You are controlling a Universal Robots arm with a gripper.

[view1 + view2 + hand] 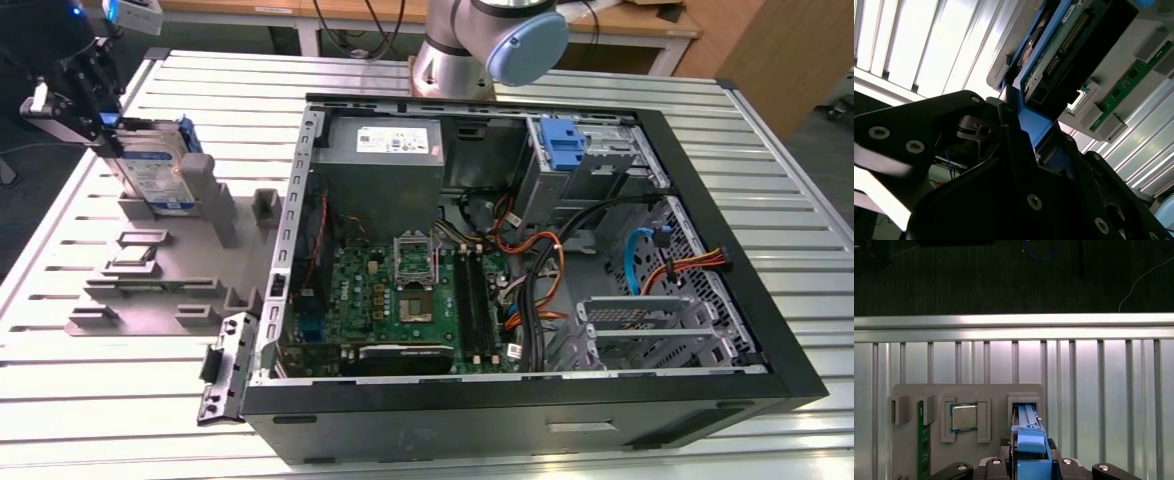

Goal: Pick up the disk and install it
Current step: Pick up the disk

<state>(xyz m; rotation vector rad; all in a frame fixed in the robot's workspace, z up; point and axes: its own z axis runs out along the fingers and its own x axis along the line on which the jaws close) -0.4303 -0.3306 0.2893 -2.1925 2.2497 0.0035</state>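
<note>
Exterior view: one gripper (110, 122) stands at the far end of the exterior view's left, closed on the upper edge of the one disk (150, 170). The disk stands on edge in a slot of the single grey fixture plate (147, 300). Its long axis is close to upright, the top leaning slightly toward the exterior view's left, and its labelled face is turned toward the near side. To the exterior view's right, just beside the plate, lies one open computer case (534, 420). Inside it are one power supply (387, 140) at the far wall, one blue bracket (563, 150) in the drive bay, and one motherboard (400, 295).

The first wrist view looks along the disk's blue carrier edge (1029, 432), with one processor (964, 417) and one green memory stick (921, 440) seated in their own slots of the plate, all on the slatted metal table (1104, 390).

The second wrist view shows the disk's other face, a circuit board with a pin connector (1064, 45), and a black finger (1016, 140) pressed against the blue frame.
</note>
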